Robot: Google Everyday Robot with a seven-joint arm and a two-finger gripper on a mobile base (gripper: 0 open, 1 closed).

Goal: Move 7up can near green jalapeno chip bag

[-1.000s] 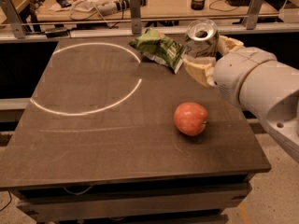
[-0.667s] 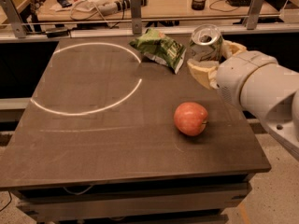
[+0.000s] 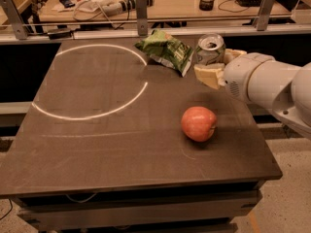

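Dropped slightly vs 1 s ago: small silver-topped white-green 7up can (image 3: pixel 210 47), upright, clamped in cream two-finger gripper (image 3: pixel 217 64); wrinkly green jalapeno chip bag (image 3: pixel 167 50) just beside, view-left

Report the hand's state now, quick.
Hand: closed on the soda can, at the far right of the table, right beside the green chip bag.
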